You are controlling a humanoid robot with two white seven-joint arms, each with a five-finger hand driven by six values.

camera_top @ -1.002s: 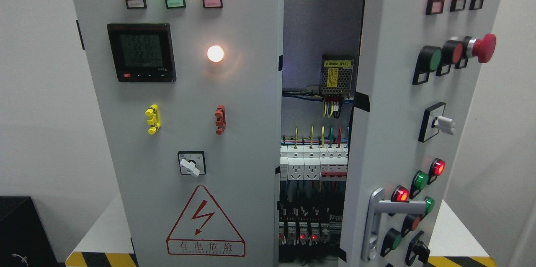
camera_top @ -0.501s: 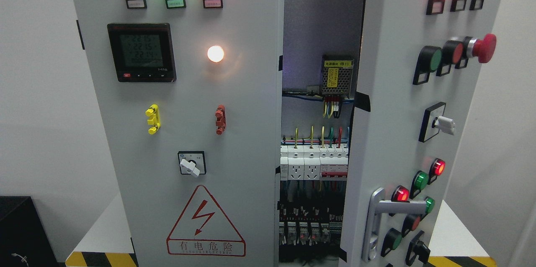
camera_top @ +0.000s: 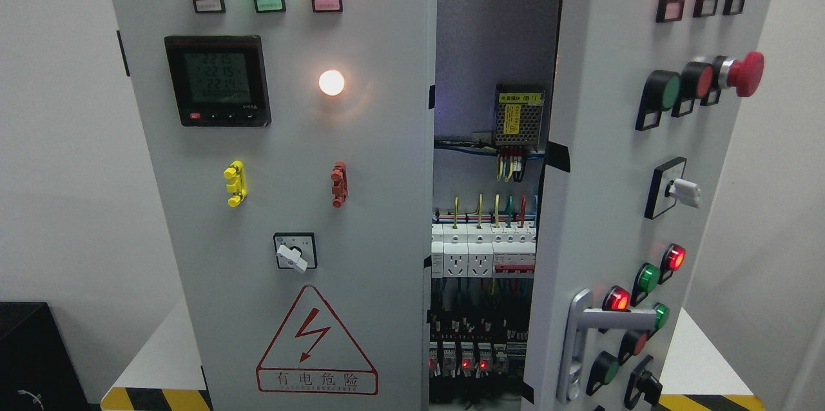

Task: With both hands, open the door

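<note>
A grey electrical cabinet fills the head view. Its left door (camera_top: 283, 205) looks closed or nearly so, carrying three lit lamps, a black meter (camera_top: 217, 80), a white lamp, a rotary switch (camera_top: 294, 252) and a red hazard triangle. The right door (camera_top: 619, 160) stands swung outward, partly open, with a silver lever handle (camera_top: 583, 341) low on its left edge and several push buttons and lamps. Between the doors a gap (camera_top: 490, 205) shows breakers, sockets and wiring inside. Neither of my hands nor arms shows.
The cabinet stands on a white table (camera_top: 155, 359) with yellow-black hazard tape along its front edge. A black box (camera_top: 32, 353) sits at the lower left. White walls lie on both sides.
</note>
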